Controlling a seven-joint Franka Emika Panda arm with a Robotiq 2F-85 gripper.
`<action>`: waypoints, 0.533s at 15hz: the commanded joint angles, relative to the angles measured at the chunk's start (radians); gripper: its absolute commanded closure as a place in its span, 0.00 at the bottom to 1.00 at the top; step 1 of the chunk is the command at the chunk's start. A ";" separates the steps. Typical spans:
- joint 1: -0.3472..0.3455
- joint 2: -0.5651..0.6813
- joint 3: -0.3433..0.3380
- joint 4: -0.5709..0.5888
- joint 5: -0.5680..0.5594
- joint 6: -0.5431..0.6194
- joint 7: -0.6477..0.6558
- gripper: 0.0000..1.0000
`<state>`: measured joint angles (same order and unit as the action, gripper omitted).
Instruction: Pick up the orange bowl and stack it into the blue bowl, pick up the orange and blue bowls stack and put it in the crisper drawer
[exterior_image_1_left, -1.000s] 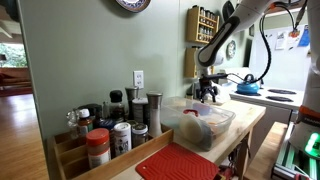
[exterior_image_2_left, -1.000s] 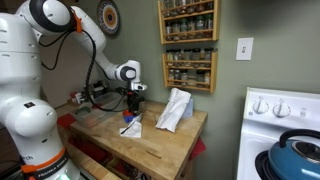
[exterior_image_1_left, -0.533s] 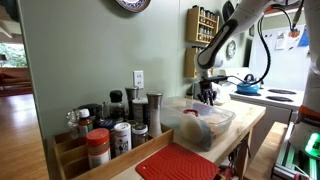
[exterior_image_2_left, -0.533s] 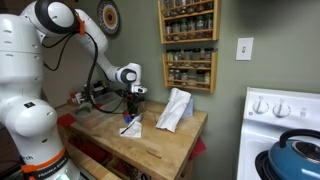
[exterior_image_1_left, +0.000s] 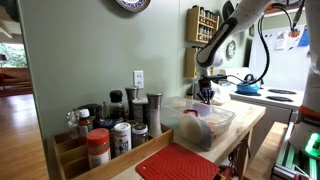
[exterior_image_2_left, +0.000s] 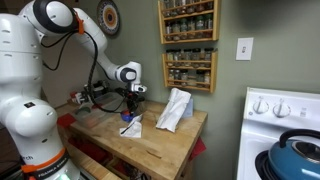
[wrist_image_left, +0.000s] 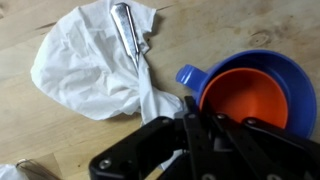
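In the wrist view the orange bowl (wrist_image_left: 245, 100) sits nested inside the blue bowl (wrist_image_left: 300, 85), whose small handle (wrist_image_left: 190, 75) points left. My gripper (wrist_image_left: 200, 110) is shut on the near rim of this stack, with one finger outside the blue wall and the other inside the orange bowl. In an exterior view the gripper (exterior_image_2_left: 130, 112) stands straight down over the blue bowl (exterior_image_2_left: 130, 128) on the wooden counter. The crisper drawer (exterior_image_1_left: 215, 128), a clear tub, stands on the counter in front of the gripper (exterior_image_1_left: 207, 96).
A crumpled white sheet (wrist_image_left: 90, 65) with a metal utensil (wrist_image_left: 128, 30) on it lies beside the bowls, also seen as the sheet (exterior_image_2_left: 175, 108). A red ribbed mat (exterior_image_1_left: 178, 163), spice jars (exterior_image_1_left: 110, 125), a wall spice rack (exterior_image_2_left: 188, 45) and a stove with a blue kettle (exterior_image_2_left: 298, 155) surround the counter.
The jaws have closed from wide open onto the rim of the stacked bowls. The arm has barely moved and the bowls stay on the counter.
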<state>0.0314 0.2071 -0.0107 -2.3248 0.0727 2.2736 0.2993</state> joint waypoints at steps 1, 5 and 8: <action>-0.007 -0.099 0.004 -0.042 0.008 -0.020 -0.062 0.98; -0.007 -0.253 0.009 -0.070 0.009 -0.083 -0.129 0.98; 0.002 -0.365 0.019 -0.069 0.030 -0.148 -0.188 0.98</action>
<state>0.0316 -0.0261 -0.0059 -2.3442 0.0744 2.1737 0.1747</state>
